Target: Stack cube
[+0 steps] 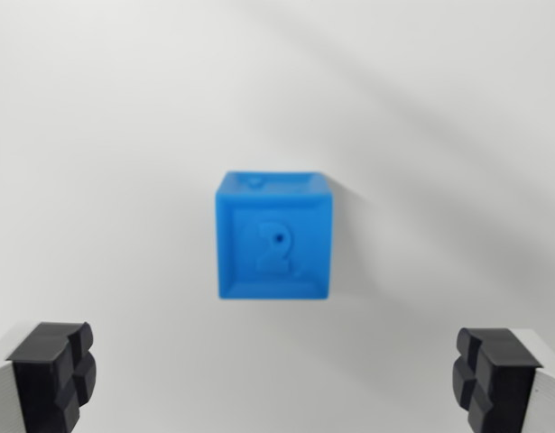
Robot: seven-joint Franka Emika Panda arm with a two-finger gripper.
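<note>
Blue cube (273, 236) alone on the white table (106, 135).

The cube shows a raised 2. The gripper (275, 379) is above the cube, spread wide, holding nothing.

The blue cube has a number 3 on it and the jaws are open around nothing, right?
Not quite. The wrist view shows a 2 on the blue cube, not a 3. The rest holds: the gripper has its jaws wide apart, holding nothing.
</note>
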